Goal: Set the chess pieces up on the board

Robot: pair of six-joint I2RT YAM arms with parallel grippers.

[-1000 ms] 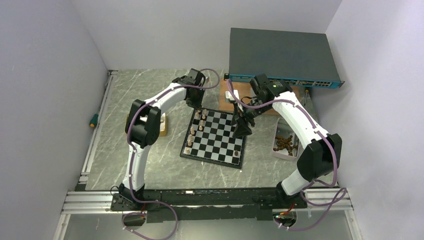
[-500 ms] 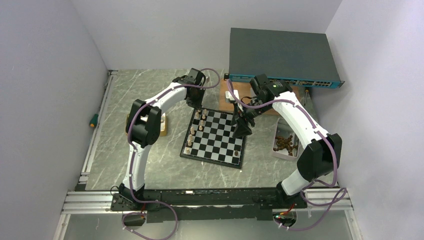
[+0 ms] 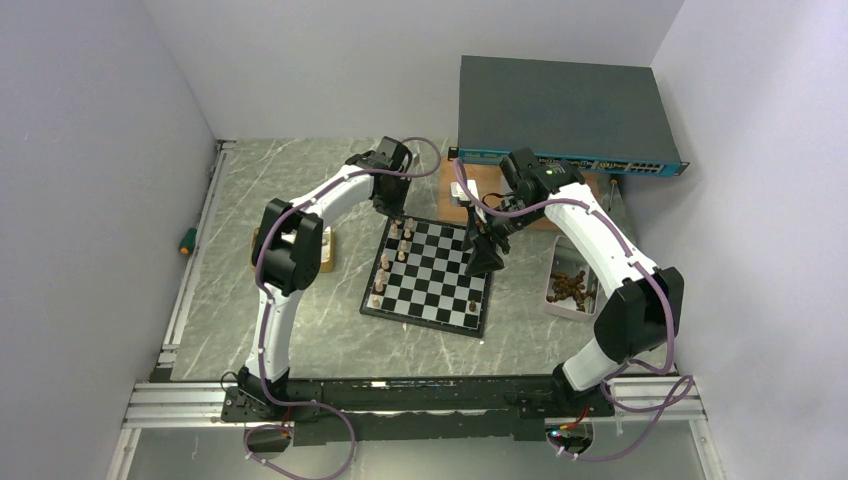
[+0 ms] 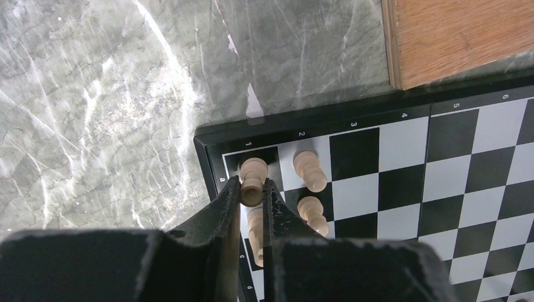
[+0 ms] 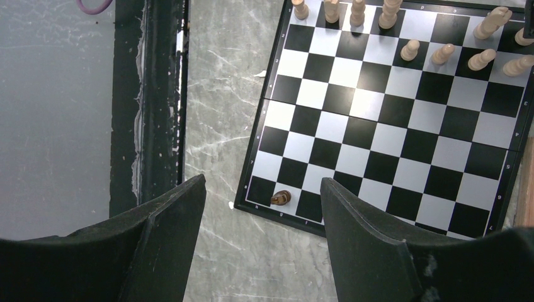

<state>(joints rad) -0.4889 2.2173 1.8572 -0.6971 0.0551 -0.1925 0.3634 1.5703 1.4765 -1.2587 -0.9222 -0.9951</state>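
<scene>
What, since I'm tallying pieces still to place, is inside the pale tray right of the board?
Dark brown chess pieces lie heaped in the tray. The right arm covers its outer edge, and the heap hides lower pieces; no count possible.

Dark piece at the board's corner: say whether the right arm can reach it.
Probably yes: the right arm hovers over the board, jaws open and empty, and the dark piece sits alone with nothing between.
</scene>
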